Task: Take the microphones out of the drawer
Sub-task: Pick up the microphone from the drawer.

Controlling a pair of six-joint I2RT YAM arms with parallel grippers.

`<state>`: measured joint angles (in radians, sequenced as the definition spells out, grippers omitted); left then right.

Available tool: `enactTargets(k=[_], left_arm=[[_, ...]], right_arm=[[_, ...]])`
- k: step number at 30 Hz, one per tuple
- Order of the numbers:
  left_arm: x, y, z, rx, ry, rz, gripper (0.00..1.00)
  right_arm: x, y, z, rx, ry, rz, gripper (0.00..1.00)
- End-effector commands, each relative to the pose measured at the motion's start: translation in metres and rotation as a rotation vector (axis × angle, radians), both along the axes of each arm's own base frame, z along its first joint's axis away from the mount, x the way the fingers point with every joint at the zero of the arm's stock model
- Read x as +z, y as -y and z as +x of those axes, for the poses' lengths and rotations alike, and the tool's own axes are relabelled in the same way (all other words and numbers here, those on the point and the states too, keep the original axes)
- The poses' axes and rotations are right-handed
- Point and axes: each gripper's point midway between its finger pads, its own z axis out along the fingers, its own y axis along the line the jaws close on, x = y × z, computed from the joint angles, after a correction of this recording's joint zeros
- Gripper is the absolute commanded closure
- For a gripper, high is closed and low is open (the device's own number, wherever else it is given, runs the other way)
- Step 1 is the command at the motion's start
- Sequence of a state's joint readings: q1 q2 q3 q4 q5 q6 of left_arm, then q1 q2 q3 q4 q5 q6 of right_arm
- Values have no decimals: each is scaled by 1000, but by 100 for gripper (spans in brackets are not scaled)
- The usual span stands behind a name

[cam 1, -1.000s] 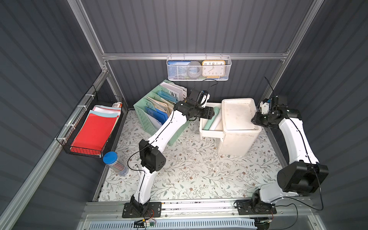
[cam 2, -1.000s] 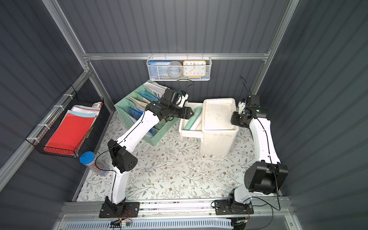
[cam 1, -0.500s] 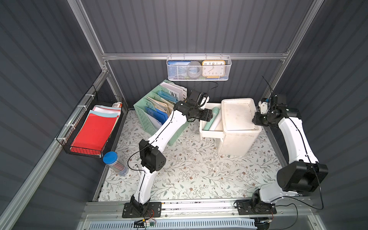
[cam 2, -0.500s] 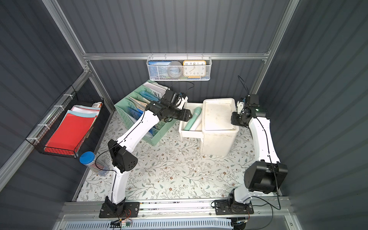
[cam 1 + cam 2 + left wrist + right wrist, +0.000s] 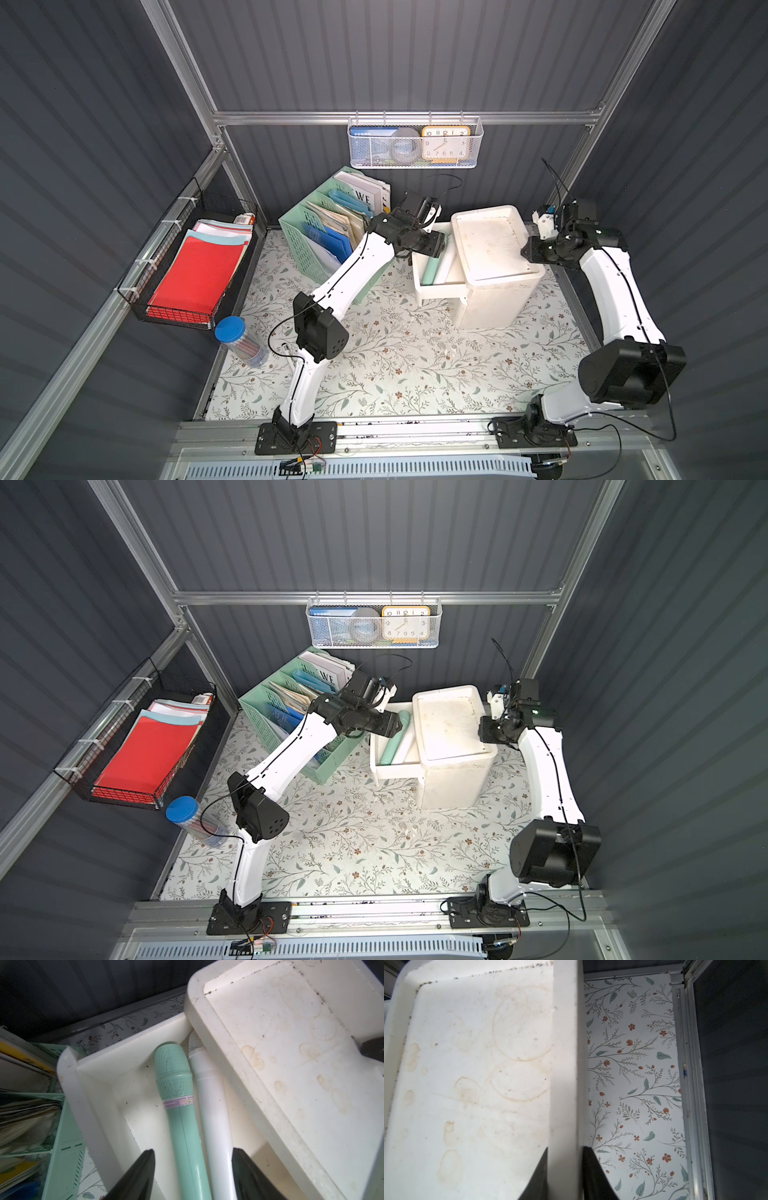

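The white drawer (image 5: 70, 1076) stands pulled out from the white cabinet (image 5: 494, 245). Two microphones lie side by side in it: a mint-green microphone (image 5: 178, 1088) and a white microphone (image 5: 209, 1095). In both top views the green one (image 5: 430, 270) (image 5: 390, 748) shows beside the white one (image 5: 405, 746). My left gripper (image 5: 193, 1150) hangs open over the drawer, its black fingers straddling both handles. My right gripper (image 5: 565, 1147) is shut on the cabinet's raised top rim (image 5: 564, 1064), at the cabinet's right side (image 5: 530, 253).
A mint file organiser (image 5: 328, 232) full of papers stands just left of the drawer, close to my left arm. A wire basket of red folders (image 5: 195, 274) hangs on the left wall, and a blue-lidded jar (image 5: 237, 336) lies below it. A mesh basket with a clock (image 5: 415, 145) hangs at the back.
My left wrist has shifted slightly over the drawer and its jaws have drawn in a little around the two handles. The right arm has closed its gripper on the rim.
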<state>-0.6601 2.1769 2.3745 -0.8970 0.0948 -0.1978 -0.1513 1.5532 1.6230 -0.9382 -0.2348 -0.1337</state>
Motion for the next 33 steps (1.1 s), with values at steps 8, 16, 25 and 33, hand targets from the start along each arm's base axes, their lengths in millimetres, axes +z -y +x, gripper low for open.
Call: enactTargets(k=[8, 16, 25, 33], left_arm=[[-46, -5, 6, 59, -22, 157, 46], [-67, -6, 10, 106, -45, 195, 52], [-85, 9, -2, 72, -78, 224, 44], [-106, 0, -3, 129, -118, 284, 46]], right_arm=[[-23, -47, -33, 85, -158, 155, 96], [-28, -52, -35, 92, -174, 148, 96], [-28, -56, -36, 101, -176, 139, 95], [-28, -58, -36, 104, -175, 134, 95]])
